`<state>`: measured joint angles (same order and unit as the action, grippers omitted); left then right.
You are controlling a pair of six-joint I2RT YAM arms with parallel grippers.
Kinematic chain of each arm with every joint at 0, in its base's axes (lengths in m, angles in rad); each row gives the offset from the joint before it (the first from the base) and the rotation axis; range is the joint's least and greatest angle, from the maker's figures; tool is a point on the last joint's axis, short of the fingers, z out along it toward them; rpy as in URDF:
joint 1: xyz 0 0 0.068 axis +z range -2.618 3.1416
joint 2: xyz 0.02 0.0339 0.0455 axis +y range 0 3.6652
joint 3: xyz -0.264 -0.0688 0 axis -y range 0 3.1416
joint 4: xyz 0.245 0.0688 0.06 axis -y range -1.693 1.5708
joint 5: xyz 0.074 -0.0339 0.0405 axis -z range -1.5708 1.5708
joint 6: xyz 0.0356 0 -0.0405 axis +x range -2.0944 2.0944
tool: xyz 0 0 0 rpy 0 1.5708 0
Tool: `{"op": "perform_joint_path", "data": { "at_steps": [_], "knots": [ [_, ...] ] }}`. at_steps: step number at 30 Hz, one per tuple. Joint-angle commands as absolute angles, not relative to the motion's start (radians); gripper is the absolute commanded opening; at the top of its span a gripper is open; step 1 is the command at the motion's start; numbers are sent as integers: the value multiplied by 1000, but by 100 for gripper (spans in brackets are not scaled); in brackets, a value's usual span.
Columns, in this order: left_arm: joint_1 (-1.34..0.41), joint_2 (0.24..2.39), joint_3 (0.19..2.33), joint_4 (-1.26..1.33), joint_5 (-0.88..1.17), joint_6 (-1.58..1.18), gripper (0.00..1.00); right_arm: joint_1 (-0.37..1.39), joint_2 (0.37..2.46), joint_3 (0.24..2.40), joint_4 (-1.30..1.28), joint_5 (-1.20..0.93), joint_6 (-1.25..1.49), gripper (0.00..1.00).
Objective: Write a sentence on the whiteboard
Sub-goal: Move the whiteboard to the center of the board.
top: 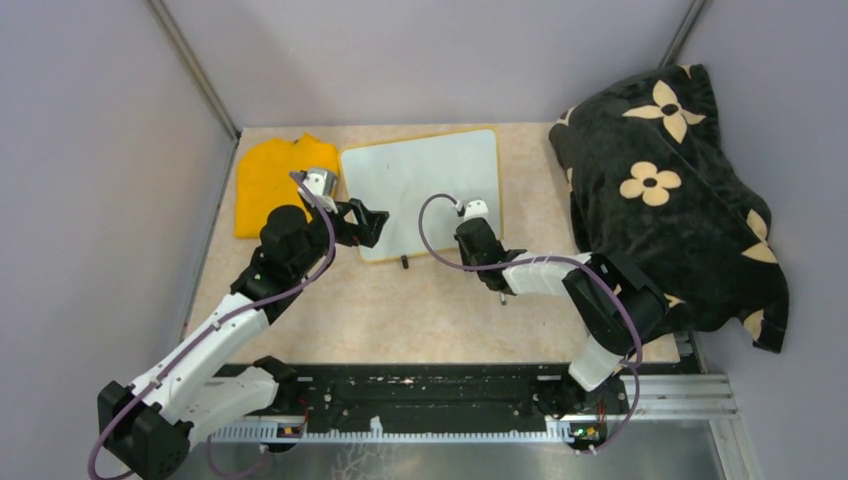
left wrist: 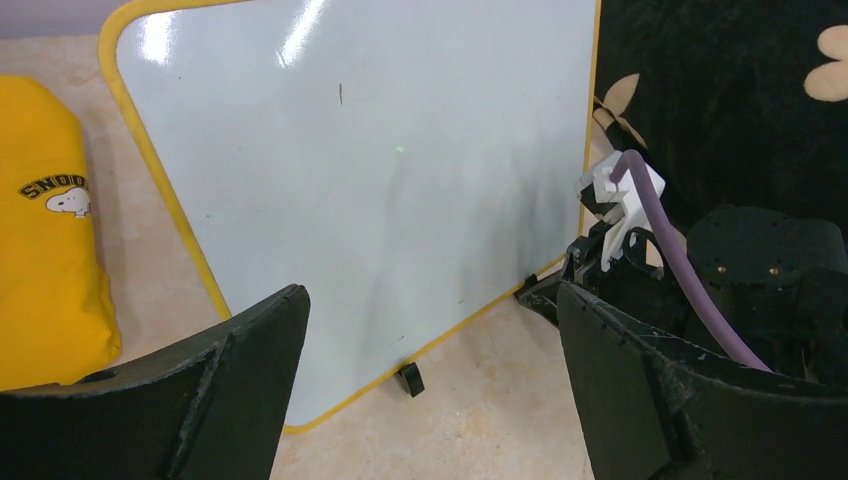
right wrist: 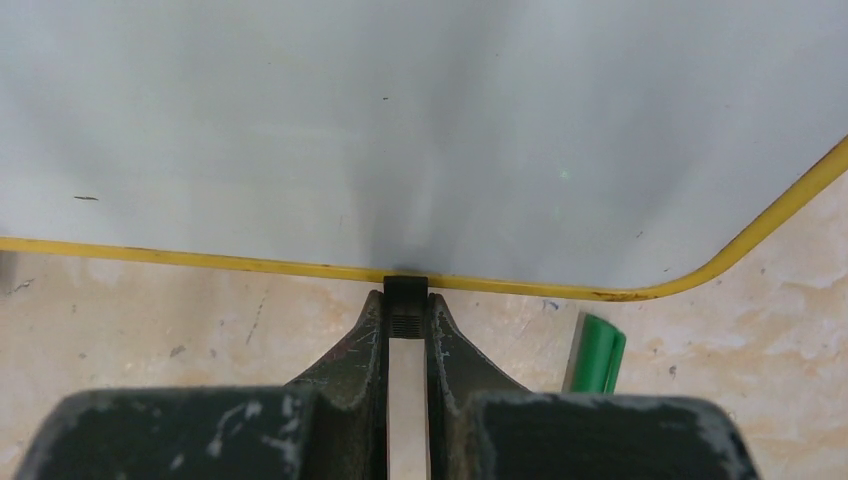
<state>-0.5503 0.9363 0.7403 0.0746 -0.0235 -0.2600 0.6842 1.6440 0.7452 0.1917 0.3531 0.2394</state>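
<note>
The whiteboard (top: 420,185) lies on the table, its surface blank apart from faint smudges; no green sentence shows on it in any view. It also shows in the left wrist view (left wrist: 380,180) and the right wrist view (right wrist: 420,130). My right gripper (top: 472,228) is at the board's near edge, shut on a black clip foot (right wrist: 406,290) between its fingertips (right wrist: 372,325). My left gripper (top: 368,222) is open and empty, hovering at the board's near left corner (left wrist: 430,300). The other clip foot (left wrist: 410,378) is free. A green marker (right wrist: 597,352) lies on the table beside my right gripper.
A folded yellow cloth (top: 270,180) lies left of the board, close to my left gripper. A black blanket with cream flowers (top: 670,190) is heaped at the right, next to my right arm. Grey walls close in the back and sides.
</note>
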Motion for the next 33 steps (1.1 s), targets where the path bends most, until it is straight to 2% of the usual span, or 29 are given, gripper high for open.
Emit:
{"op": "perform_joint_path", "data": {
  "at_steps": [1, 8, 9, 15, 21, 23, 26, 33],
  "knots": [
    [-556, 936, 750, 98, -24, -246, 99, 731, 1584, 748, 158, 398, 315, 0],
    [-557, 946, 751, 97, -29, -242, 99, 740, 1579, 773, 97, 411, 391, 0],
    [-556, 946, 751, 96, -30, -242, 99, 741, 1579, 776, 91, 411, 397, 2],
    [-557, 944, 752, 94, -31, -242, 99, 741, 1550, 773, 83, 403, 417, 39],
    [-557, 934, 752, 92, -35, -241, 99, 755, 1438, 753, 76, 359, 422, 58],
    [-556, 927, 751, 92, -35, -239, 99, 762, 1381, 747, 54, 358, 420, 68],
    [-556, 921, 747, 95, -34, -239, 99, 765, 1293, 719, 30, 377, 432, 74],
    [-557, 912, 744, 98, -35, -239, 99, 764, 1199, 696, -182, 642, 697, 94]
  ]
}}
